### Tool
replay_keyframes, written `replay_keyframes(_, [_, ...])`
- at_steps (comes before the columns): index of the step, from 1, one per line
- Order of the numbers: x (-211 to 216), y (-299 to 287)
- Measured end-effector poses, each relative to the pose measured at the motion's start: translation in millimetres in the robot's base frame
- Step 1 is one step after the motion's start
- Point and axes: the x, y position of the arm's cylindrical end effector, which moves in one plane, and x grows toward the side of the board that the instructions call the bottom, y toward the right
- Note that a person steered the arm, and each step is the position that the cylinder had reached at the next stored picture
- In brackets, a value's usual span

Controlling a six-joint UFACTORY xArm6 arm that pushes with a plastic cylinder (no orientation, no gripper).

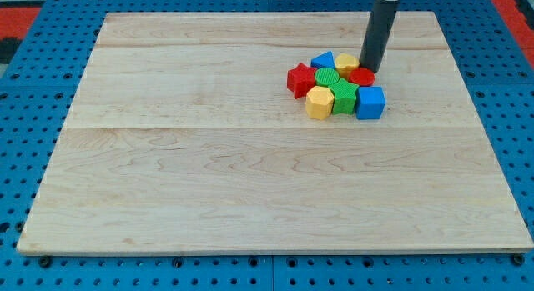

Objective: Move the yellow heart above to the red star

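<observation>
The blocks sit in one tight cluster at the view's upper right. The yellow heart (345, 62) is at the cluster's top, between a blue triangle (322, 61) and my rod. The red star (299, 79) is at the cluster's left edge, below and left of the heart. My tip (370, 70) is just right of the yellow heart, touching or nearly touching it, and at the upper edge of a red round block (361, 77).
A green round block (327, 76), a green block (343, 97), a yellow hexagon (319, 102) and a blue cube (370, 102) fill the rest of the cluster. The wooden board (209, 183) lies on a blue pegboard.
</observation>
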Motion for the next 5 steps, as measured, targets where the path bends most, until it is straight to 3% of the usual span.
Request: replay_keyframes(5, [-29,13])
